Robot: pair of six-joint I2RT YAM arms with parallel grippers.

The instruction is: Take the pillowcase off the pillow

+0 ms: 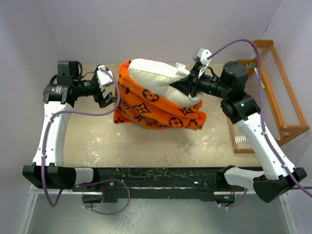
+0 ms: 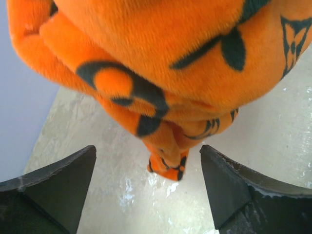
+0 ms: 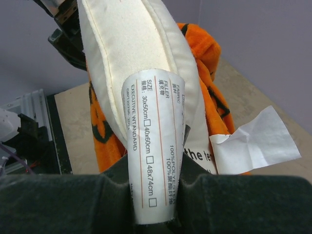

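The cream-white pillow [image 1: 156, 78] sticks up out of the orange, dark-patterned pillowcase [image 1: 151, 109], which is bunched around its lower part in the air above the table. My right gripper [image 1: 187, 85] is shut on the pillow's right edge. In the right wrist view the pillow [image 3: 131, 53] and its printed tag [image 3: 156, 141] run between the closed jaws of the right gripper [image 3: 153, 180], with the pillowcase [image 3: 204, 63] behind. My left gripper [image 1: 111, 87] stands open just left of the pillowcase, holding nothing. In the left wrist view the pillowcase [image 2: 161, 58] hangs in front of the left gripper [image 2: 147, 148].
A wooden slatted rack [image 1: 278, 83] stands at the table's right edge, close behind the right arm. The beige table [image 1: 97, 141] is walled in at the back and both sides. A crumpled white label [image 3: 253, 141] hangs off the pillow.
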